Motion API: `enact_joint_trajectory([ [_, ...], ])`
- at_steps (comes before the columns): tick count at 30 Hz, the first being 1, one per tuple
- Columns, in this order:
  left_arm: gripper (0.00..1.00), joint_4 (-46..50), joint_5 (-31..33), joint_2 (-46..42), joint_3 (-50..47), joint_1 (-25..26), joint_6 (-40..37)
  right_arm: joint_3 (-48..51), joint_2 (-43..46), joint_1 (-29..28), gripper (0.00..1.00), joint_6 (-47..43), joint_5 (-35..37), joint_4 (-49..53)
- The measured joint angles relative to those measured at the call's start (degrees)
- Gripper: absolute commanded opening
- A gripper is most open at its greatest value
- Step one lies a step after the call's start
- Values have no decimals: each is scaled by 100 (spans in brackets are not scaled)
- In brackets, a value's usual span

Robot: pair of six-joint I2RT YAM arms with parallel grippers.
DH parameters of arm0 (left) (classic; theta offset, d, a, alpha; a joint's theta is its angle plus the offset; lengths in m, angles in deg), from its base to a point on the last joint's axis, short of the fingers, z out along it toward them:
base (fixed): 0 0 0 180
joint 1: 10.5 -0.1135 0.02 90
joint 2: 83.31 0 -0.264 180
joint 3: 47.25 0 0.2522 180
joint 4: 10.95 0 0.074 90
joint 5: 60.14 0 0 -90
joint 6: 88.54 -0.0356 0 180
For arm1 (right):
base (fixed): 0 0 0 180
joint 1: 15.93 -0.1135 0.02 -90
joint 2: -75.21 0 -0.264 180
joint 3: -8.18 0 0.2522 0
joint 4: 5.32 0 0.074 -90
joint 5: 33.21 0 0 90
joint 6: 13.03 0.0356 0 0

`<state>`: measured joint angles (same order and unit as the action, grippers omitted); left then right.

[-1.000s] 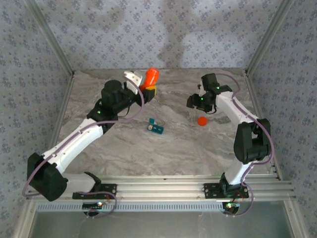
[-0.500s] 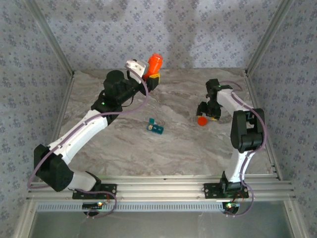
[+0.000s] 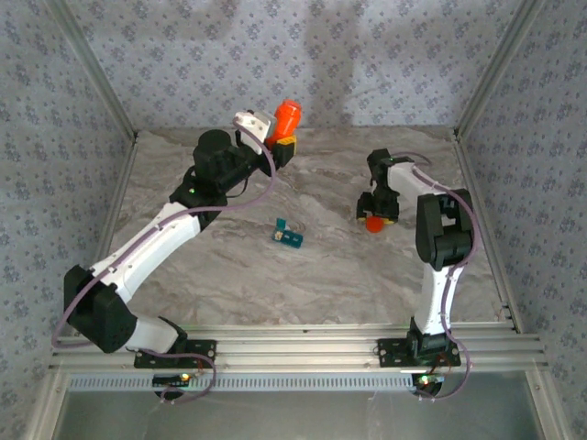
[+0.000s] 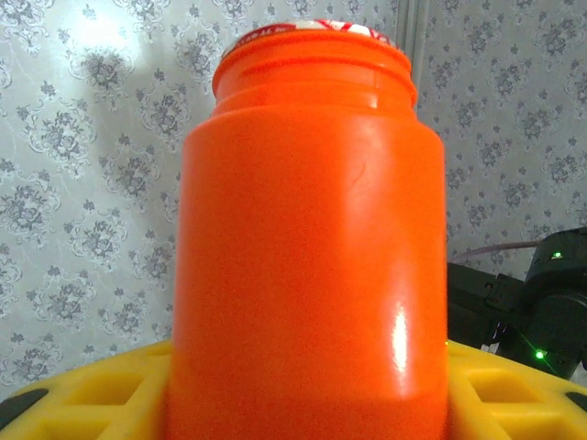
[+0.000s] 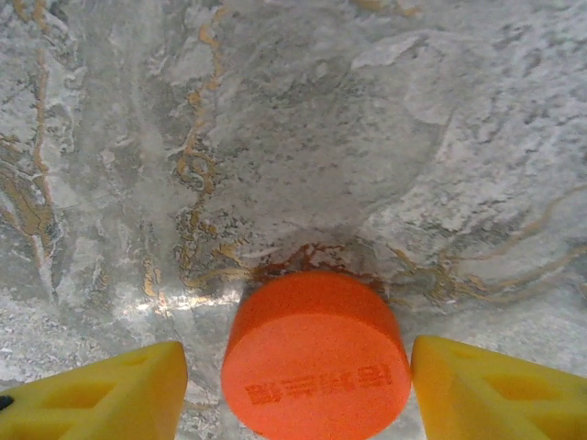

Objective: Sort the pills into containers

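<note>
desk [image 3: 321,275]: grey marble-pattern top, gold veining
containers [image 3: 288,235]: teal strip lying near desk centre
orange cap [image 3: 374,223]: flat on desk, right of strip, well apart

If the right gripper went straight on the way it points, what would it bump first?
Most likely the orange cap, lying on the table between the open fingers of the right gripper. The fingers may pass either side of it and touch the table, but depth is hard to judge.

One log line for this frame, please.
left gripper: shut on orange bottle, upright, raised | right gripper: open, straddling orange cap on table | teal containers: mid-table, untouched
</note>
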<state>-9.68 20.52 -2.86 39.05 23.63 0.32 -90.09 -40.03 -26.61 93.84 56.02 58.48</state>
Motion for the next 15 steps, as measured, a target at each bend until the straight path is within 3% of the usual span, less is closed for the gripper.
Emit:
enact_joint_trajectory([
  [15,0,-39,125,68,-2,0,-79,0,-114,-24,60,-2,-2,-4],
])
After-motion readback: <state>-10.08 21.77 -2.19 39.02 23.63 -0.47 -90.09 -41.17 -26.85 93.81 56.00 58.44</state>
